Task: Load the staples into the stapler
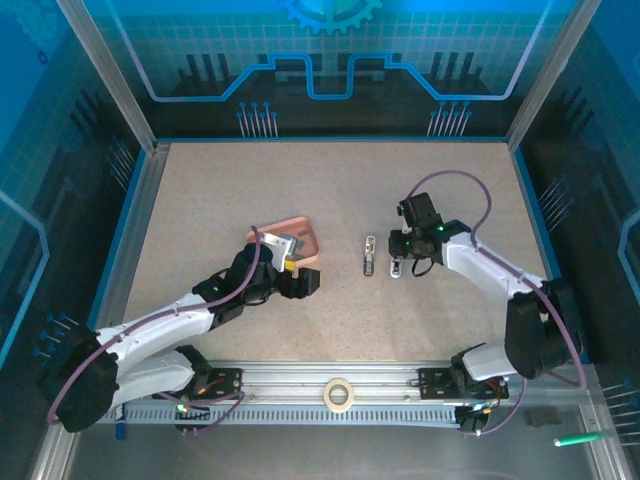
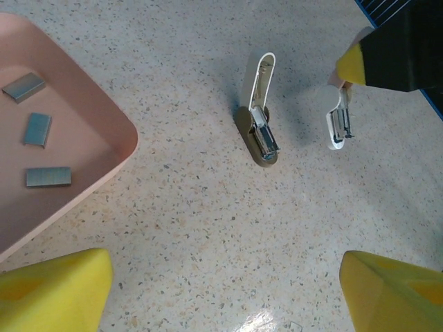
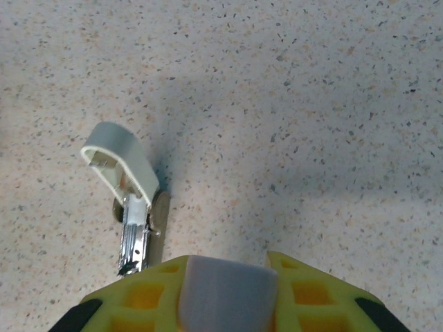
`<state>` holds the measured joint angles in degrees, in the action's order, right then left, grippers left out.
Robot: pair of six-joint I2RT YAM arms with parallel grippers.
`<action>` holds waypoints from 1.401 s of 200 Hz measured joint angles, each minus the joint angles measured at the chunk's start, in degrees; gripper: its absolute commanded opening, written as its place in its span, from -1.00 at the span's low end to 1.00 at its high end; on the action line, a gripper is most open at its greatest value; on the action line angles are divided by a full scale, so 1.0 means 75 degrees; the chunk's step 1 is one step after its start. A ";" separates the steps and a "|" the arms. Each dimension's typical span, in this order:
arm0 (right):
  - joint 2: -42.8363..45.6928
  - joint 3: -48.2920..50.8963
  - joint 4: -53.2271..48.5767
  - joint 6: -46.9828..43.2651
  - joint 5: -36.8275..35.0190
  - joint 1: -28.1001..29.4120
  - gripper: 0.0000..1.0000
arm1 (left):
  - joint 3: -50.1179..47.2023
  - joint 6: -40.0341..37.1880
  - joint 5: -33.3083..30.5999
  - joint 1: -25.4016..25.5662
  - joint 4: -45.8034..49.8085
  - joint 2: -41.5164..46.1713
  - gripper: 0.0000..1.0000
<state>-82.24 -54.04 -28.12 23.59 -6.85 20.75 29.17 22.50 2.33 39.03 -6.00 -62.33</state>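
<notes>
**Entry: stapler loading, staple-fetch stage**

- Pink tray point(image 2: 123, 142): the landmark, sat on the speckled table point(image 2: 208, 228) toward the left arm's side
- Staples point(image 2: 48, 177): three dark grey strips lay flat inside the tray, apart from one another, none lifted
- Stapler point(image 2: 257, 128): olive base, white lid swung up and back, metal channel exposed. It lay on the table well to the right of the tray. Whether a strip already sat in the channel could not be told
- White piece point(image 2: 337, 124): small white body with a metal insert, just beyond the stapler on the side away from the tray. Second small stapler or loose part, unclear which
- Left gripper point(image 2: 225, 280): yellow fingers spread wide with nothing between them, hovering over bare table just beside the tray on its stapler side
- Right gripper point(image 3: 227, 277): clamped narrow on the white piece, beyond the stapler from the tray
- Step in hand (judgement): stapler stood open and ready, no strip picked, so the fetch from the tray was pending
- Next move (judgement): the left gripper would shift over the tray, come down across one strip's short width and pinch narrow. The strips are thin and flat, so the fingertips must reach the tray floor without catching the rim. The strip would then be carried right of the tray and laid in line with the channel
</notes>
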 measured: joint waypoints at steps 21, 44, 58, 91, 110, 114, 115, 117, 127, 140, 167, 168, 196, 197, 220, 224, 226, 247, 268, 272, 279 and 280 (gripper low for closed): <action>-0.0560 -0.0420 -0.0166 -0.0184 0.0195 -0.0216 -0.62 | 0.0026 -0.0015 -0.0015 -0.0003 0.0044 0.0000 0.72; -0.1145 -0.0848 -0.0364 -0.0382 0.0405 -0.0414 -0.63 | 0.0050 -0.0020 -0.0032 -0.0003 0.0096 0.0000 0.72; -0.1466 -0.1075 -0.0510 -0.0475 0.0475 -0.0493 -0.63 | 0.0050 -0.0041 -0.0035 -0.0003 0.0143 0.0000 0.72; -0.1988 -0.1445 -0.0769 -0.0615 0.0606 -0.0548 -0.62 | 0.0058 -0.0064 -0.0085 -0.0003 0.0262 0.0000 0.72; -0.2194 -0.1565 -0.0915 -0.0673 0.0659 -0.0595 -0.61 | 0.0082 -0.0073 -0.0087 -0.0012 0.0312 0.0000 0.72; -0.2232 -0.1597 -0.0947 -0.0679 0.0664 -0.0612 -0.62 | 0.0087 -0.0073 -0.0087 -0.0012 0.0318 0.0000 0.72; -0.2241 -0.1600 -0.0950 -0.0679 0.0664 -0.0615 -0.62 | 0.0087 -0.0073 -0.0087 -0.0012 0.0318 0.0000 0.72; -0.2264 -0.1614 -0.0965 -0.0694 0.0667 -0.0624 -0.61 | 0.0090 -0.0073 -0.0087 -0.0012 0.0318 0.0000 0.72; -0.2361 -0.1667 -0.1011 -0.0723 0.0664 -0.0656 -0.61 | 0.0090 -0.0073 -0.0087 -0.0012 0.0318 0.0000 0.72; -0.2463 -0.1714 -0.1070 -0.0752 0.0662 -0.0705 -0.61 | 0.0093 -0.0073 -0.0087 -0.0012 0.0338 0.0000 0.72; -0.2512 -0.1743 -0.1195 -0.0769 0.0659 -0.0775 -0.59 | 0.0093 -0.0073 -0.0087 -0.0012 0.0373 0.0000 0.72; -0.2512 -0.1743 -0.1198 -0.0772 0.0659 -0.0778 -0.58 | 0.0093 -0.0073 -0.0090 -0.0012 0.0373 0.0000 0.72; -0.2556 -0.1760 -0.1259 -0.0787 0.0664 -0.0784 -0.47 | 0.0093 -0.0073 -0.0090 -0.0012 0.0373 0.0000 0.72; -0.2559 -0.1760 -0.1259 -0.0787 0.0664 -0.0784 -0.47 | 0.0093 -0.0073 -0.0090 -0.0012 0.0373 0.0000 0.72; -0.2602 -0.1760 -0.1291 -0.0810 0.0667 -0.0784 -0.31 | 0.0119 -0.0070 -0.0087 -0.0015 0.0396 0.0000 0.72; -0.2602 -0.1763 -0.1300 -0.0793 0.0667 -0.0784 -0.30 | 0.0140 -0.0070 -0.0090 -0.0023 0.0428 0.0000 0.72; -0.2602 -0.1763 -0.1306 -0.0804 0.0667 -0.0784 -0.28 | 0.0149 -0.0070 -0.0087 -0.0026 0.0431 0.0000 0.72; -0.2602 -0.1763 -0.1326 -0.0801 0.0667 -0.0784 -0.13 | 0.0271 -0.0067 -0.0090 -0.0026 0.0525 0.0000 0.73; -0.2576 -0.1763 -0.1341 -0.0804 0.0667 -0.0784 0.04 | 0.0358 -0.0047 -0.0140 -0.0041 0.0624 0.0000 0.73; -0.2547 -0.1763 -0.1346 -0.0761 0.0662 -0.0784 0.07 | 0.0370 -0.0044 -0.0140 -0.0041 0.0656 0.0000 0.74; -0.2477 -0.1763 -0.1378 -0.0746 0.0662 -0.0784 0.13 | 0.0396 -0.0038 -0.0143 -0.0064 0.0731 0.0000 0.74; -0.2460 -0.1763 -0.1387 -0.0772 0.0662 -0.0784 0.14 | 0.0399 -0.0038 -0.0143 -0.0067 0.0740 0.0000 0.74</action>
<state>-100.68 -67.26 -38.52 17.80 -1.89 14.87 32.16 22.22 1.26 38.52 -0.45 -62.33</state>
